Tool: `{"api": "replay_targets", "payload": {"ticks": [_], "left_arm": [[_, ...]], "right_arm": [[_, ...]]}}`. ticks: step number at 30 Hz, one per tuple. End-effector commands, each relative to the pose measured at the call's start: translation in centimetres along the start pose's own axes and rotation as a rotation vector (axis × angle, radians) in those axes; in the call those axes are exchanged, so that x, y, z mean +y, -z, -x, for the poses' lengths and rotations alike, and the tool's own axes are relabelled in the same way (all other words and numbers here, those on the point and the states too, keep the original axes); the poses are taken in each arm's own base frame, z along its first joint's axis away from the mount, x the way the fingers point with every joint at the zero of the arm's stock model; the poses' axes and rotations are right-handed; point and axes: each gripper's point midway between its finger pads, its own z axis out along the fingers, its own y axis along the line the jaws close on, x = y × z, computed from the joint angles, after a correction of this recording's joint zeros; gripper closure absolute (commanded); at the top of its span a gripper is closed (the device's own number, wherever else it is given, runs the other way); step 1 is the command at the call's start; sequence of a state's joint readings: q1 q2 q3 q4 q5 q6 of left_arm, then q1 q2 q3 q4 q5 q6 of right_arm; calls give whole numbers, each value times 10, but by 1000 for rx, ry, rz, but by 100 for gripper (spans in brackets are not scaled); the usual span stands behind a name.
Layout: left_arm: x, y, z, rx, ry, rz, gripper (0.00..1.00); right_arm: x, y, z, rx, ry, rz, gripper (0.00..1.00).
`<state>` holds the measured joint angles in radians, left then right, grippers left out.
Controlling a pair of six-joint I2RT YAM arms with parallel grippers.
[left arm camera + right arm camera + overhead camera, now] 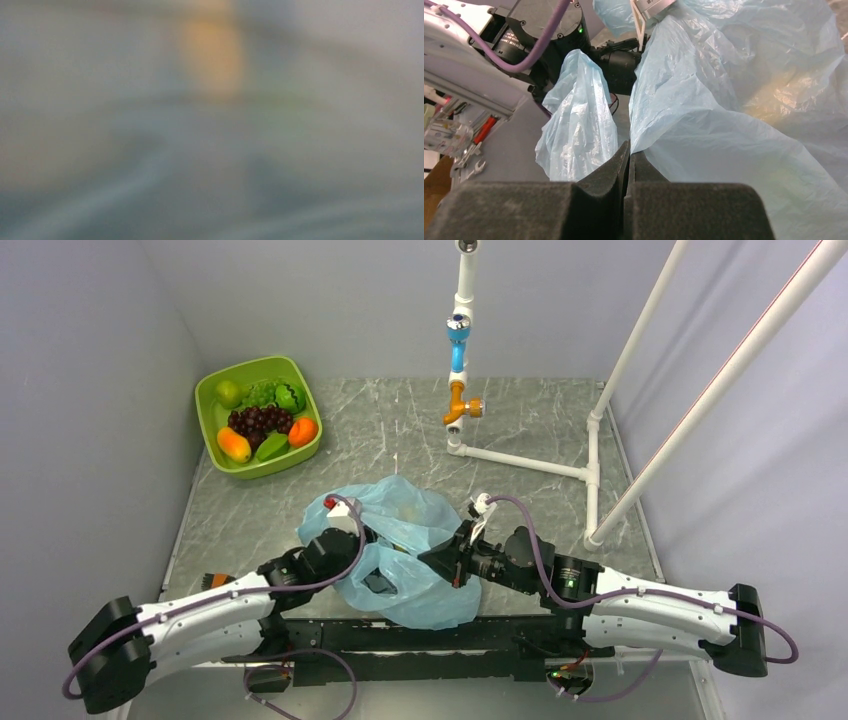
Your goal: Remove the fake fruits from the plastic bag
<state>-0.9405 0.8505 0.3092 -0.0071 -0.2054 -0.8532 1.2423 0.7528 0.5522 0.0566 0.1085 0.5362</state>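
Right pincer [629, 152] pinches a fold of the soft, slippery plastic bag [425, 595] on the table [400, 430]. Left pincer [360, 540] hides inside it, so I cannot tell how wide. A fake fruit [774, 95], likely light and smooth, glows yellow inside.

The left arm [200, 615] and right arm [640, 600] reach in toward each other. The right gripper [628, 162] is closed tight. The left gripper is hidden.

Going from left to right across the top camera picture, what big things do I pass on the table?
green tub → blue plastic bag → slanted white pipes
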Motion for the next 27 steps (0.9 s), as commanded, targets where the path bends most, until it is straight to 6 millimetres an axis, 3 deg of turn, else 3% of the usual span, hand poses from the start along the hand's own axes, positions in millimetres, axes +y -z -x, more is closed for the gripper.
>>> {"api": "replay_targets", "payload": {"ticks": [1,7,9,13,17,22,25,27], "left_arm": [[-23,-14,38,-133,18,-18,30],[-66,-39,38,-63,-36,-147,21],[-70,-43,41,-84,3,-163,22],[-55,-49,52,-159,65,-109,16],[-50,-60,64,-187,10,-52,14],[-25,-80,80,-262,-56,118,13],[-11,-96,79,-274,-76,204,2],[-1,-105,76,-271,-87,265,1]], "right_arm": [[-6,1,6,-37,-16,-36,100],[-7,1,4,-31,-15,-38,100],[-6,2,6,-37,-19,-35,100],[-3,4,7,-47,-29,-16,100],[-7,5,5,-39,-20,-37,100],[-7,7,7,-44,-20,-38,100],[-9,8,7,-43,-19,-45,100],[-9,9,6,-43,-19,-46,100]]}}
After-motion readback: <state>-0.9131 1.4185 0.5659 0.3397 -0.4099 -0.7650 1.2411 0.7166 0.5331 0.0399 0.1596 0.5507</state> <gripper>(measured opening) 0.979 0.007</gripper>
